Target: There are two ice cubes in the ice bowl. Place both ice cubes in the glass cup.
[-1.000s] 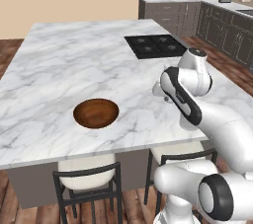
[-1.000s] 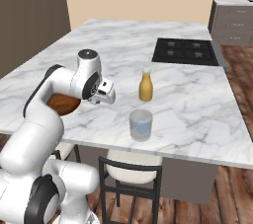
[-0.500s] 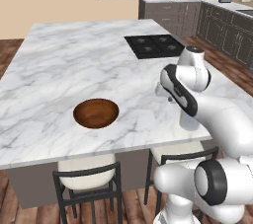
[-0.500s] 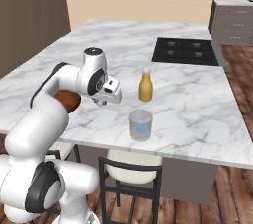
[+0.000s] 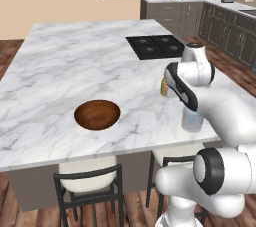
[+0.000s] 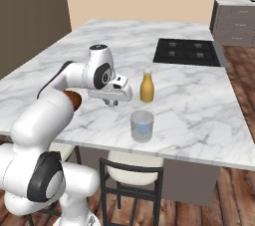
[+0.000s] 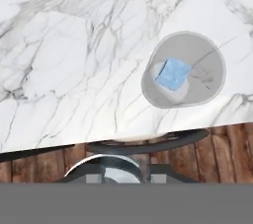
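Claw (image 6: 112, 102) hangs above the marble counter (image 6: 199, 100), between the ice bowl (image 6: 73, 99) on its left and the glass cup (image 6: 142, 126) to its right and nearer the front edge. Fingertips too small and dark to read in the right base view, so can't tell if spread or pressed together, or whether anything's pinched. In the left base view the arm's own links cover the claw. Hand view looks down on the glass cup (image 7: 184, 70) near the counter's front edge, w/ one pale blue ice cube (image 7: 173, 74) lying at its bottom; same cube shows as a blue patch thru the glass wall in the right base view (image 6: 143, 130). Ice bowl (image 5: 97, 114) sits on the counter's near-left part, well apart from the cup (image 5: 192, 120); its inside looks plain brown, no cube made out. Orange-yellow bottle (image 6: 146, 86) stands upright just beyond the cup, farther back. Black cooktop (image 6: 187, 52) at the far right. Stool (image 6: 130, 170) under the counter's front edge, below the cup.
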Controlling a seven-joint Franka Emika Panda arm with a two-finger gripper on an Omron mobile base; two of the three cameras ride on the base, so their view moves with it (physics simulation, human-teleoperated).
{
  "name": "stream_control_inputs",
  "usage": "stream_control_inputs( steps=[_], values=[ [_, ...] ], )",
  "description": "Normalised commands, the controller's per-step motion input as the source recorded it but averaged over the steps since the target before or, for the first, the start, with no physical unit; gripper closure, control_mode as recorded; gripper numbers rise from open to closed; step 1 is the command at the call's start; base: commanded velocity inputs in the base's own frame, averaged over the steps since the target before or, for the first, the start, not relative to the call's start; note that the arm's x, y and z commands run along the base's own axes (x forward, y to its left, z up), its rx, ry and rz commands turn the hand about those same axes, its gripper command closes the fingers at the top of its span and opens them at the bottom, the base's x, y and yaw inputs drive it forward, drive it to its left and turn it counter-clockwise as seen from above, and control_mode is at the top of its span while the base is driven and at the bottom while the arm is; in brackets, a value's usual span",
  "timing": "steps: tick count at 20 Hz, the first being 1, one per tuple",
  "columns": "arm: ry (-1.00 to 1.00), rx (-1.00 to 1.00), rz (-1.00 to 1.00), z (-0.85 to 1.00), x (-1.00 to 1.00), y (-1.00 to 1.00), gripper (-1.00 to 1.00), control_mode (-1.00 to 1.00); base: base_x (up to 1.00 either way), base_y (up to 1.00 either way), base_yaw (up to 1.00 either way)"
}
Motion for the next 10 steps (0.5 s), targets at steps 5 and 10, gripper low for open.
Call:
stream_control_inputs(
  steps=[5, 10],
  values=[
    [0.0, 0.0, 0.03, -0.23, 0.0, -0.72, 1.0, -1.0, 0.0, 0.0, 0.0],
    [0.0, 0.0, 0.02, -0.16, 0.08, -0.54, 1.0, -1.0, 0.0, 0.0, 0.0]
  ],
)
